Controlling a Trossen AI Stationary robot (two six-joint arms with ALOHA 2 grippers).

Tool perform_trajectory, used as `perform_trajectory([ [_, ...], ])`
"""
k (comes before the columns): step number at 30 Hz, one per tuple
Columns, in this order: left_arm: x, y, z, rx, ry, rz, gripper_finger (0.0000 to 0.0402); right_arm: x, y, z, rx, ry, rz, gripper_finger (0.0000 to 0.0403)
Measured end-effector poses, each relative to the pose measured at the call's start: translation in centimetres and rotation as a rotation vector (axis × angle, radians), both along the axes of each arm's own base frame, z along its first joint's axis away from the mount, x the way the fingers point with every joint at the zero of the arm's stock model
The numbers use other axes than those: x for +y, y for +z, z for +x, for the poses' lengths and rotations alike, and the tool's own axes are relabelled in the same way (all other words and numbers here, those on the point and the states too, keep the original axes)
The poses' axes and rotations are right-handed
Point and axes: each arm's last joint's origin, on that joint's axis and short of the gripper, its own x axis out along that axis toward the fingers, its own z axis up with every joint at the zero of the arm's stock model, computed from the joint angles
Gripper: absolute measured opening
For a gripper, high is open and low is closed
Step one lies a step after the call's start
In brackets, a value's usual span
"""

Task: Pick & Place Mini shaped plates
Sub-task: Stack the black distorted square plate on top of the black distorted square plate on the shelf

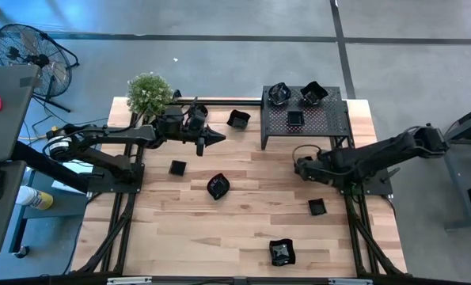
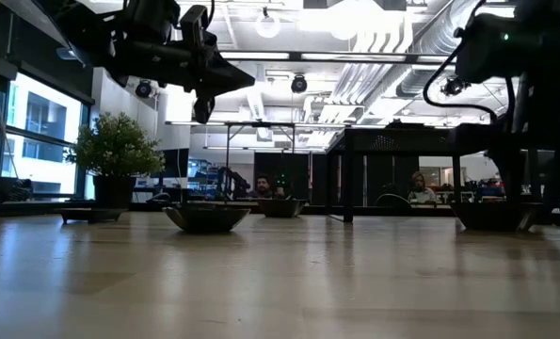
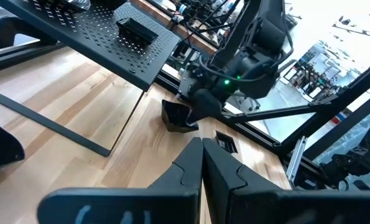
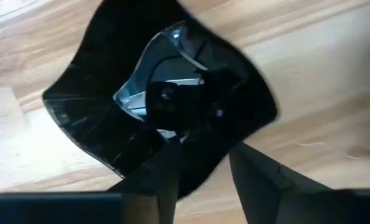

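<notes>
Wavy plate (image 4: 166, 99) fills R wrist view, just under right gripper (image 4: 200, 163); jaws apart, one finger over its rim, nothing clamped. Plate lies on table just off perforated stand (image 1: 305, 120) front edge. Three plates (image 1: 296, 118) already on stand; six others scattered on wood farther from stand. Left gripper (image 1: 211, 139) pinched shut, empty, hovering beside stand. Step, prob: grasp approach. Next: close on rim, lift w/o tipping.

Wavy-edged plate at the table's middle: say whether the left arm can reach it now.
Probably yes: the wavy-edged plate lies alone on the table near the left end effector, nothing between them, though the shut fingers must open first.
</notes>
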Motion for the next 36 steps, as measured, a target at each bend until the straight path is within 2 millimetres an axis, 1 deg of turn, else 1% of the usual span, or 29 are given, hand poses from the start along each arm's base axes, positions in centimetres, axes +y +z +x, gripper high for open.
perform_trajectory([
  [4, 0.0, 0.0, 0.0, 0.000, 0.000, 0.000, 0.0001, -0.1, -0.7, -0.1, -0.020, 0.001, -0.003, 0.0088],
  [9, 0.0, 0.0, 0.0, 0.000, 0.000, 0.000, 0.0001, -0.1, -0.6, -0.1, -0.021, 0.018, -0.010, 0.0018],
  [10, 0.0, 0.0, 0.0, 0.000, 0.000, 0.000, 0.0001, -0.1, -0.5, -0.1, -0.024, 0.019, -0.010, 0.0009],
  [11, 0.0, 0.0, 0.0, 0.000, 0.000, 0.000, 0.0001, -0.1, -0.5, -0.1, -0.027, 0.020, -0.010, 0.0006],
  [15, 0.0, 0.0, 0.0, 0.000, 0.001, 0.000, 0.0001, 0.0, -0.2, -0.1, -0.044, 0.024, 0.014, 0.0014],
  [17, 0.0, 0.0, 0.0, 0.001, 0.001, -0.001, 0.0001, 0.1, 0.5, 0.1, -0.054, 0.047, 0.023, 0.0011],
  [19, 0.0, 0.0, 0.0, 0.001, 0.001, -0.001, 0.0001, 0.1, 1.7, 0.5, -0.078, 0.081, 0.024, 0.0004],
  [22, 0.0, 0.0, 0.0, 0.001, 0.001, 0.001, 0.0001, 0.4, 3.8, 1.2, -0.122, 0.156, 0.036, 0.0005],
  [25, 0.0, 0.0, 0.0, 0.000, 0.001, 0.005, 0.0001, 1.3, 6.3, 2.2, -0.197, 0.237, 0.041, 0.0008],
  [27, 0.0, 0.0, 0.0, 0.000, 0.000, 0.017, 0.0001, 1.9, 8.2, 2.8, -0.257, 0.276, 0.012, 0.0004],
  [30, 0.0, 0.0, 0.0, 0.000, -0.001, 0.024, 0.0001, 2.6, 11.6, 3.6, -0.370, 0.294, -0.093, 0.0003],
  [32, 0.0, 0.0, 0.0, 0.000, -0.001, 0.027, 0.0001, 2.4, 13.9, 3.8, -0.417, 0.272, -0.198, 0.0006],
  [34, 0.0, 0.0, 0.0, 0.000, -0.001, 0.032, 0.0001, 1.6, 16.0, 3.8, -0.443, 0.235, -0.306, 0.0007],
  [36, 0.0, 0.0, 0.0, 0.000, 0.000, 0.036, 0.0001, 0.3, 17.8, 3.6, -0.436, 0.177, -0.389, 0.0006],
])
